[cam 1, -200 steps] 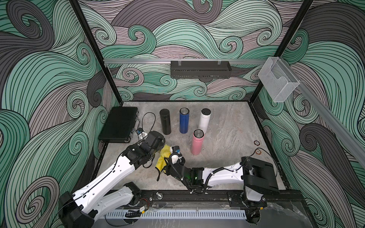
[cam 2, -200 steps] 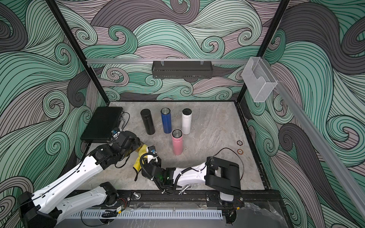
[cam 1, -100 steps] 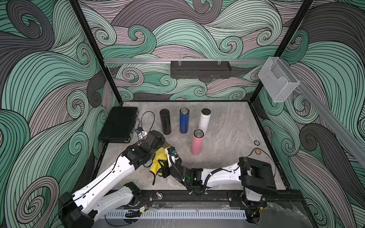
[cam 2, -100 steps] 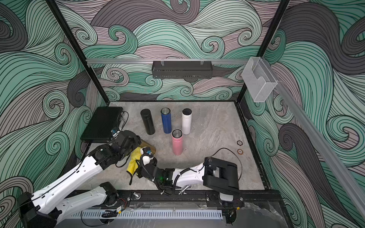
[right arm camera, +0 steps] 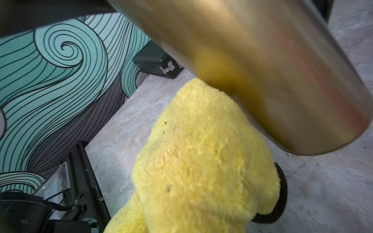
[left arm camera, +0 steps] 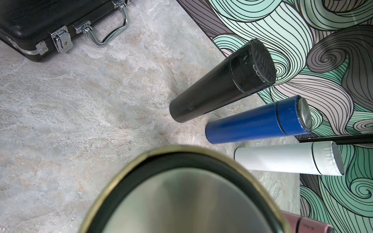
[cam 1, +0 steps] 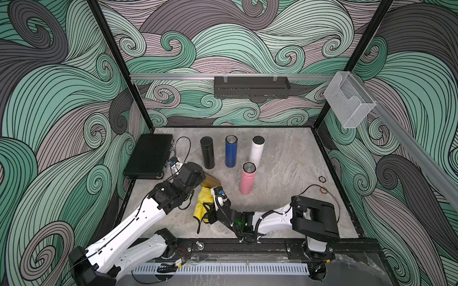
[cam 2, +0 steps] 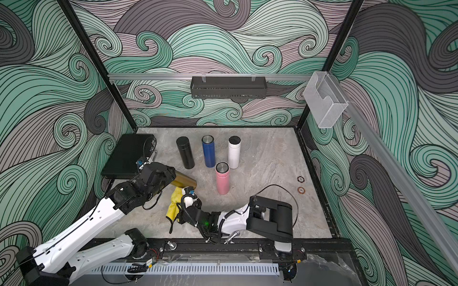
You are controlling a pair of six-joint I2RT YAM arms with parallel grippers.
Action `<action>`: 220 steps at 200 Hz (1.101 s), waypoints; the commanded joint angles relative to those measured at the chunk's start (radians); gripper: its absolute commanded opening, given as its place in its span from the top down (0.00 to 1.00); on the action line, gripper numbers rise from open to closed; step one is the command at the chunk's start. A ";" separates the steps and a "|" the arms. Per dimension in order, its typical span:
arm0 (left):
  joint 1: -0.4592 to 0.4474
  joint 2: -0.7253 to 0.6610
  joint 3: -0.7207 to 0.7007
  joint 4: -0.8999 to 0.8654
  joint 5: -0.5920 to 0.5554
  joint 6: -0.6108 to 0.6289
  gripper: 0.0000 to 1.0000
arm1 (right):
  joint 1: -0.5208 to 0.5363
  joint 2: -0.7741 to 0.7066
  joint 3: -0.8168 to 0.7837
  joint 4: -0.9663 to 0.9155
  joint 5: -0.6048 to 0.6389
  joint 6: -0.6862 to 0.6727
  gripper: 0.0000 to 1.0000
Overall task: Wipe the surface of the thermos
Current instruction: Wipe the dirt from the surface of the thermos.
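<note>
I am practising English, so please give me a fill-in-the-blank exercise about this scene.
1. The left hand holds a ____ thermos.
2. The right hand holds a ____ cloth.
3. ____ other thermoses stand upright on the table.
Missing words: gold; yellow; four.

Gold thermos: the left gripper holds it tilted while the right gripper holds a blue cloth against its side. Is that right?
Not quite: the cloth is yellow, not blue, as the right wrist view shows plainly. The rest stands: the left gripper holds the gold thermos tilted, and the right gripper holds the cloth against its side.
</note>
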 commanded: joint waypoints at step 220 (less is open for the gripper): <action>-0.006 -0.072 0.034 0.123 0.066 0.294 1.00 | -0.060 -0.220 -0.007 -0.272 -0.027 -0.023 1.00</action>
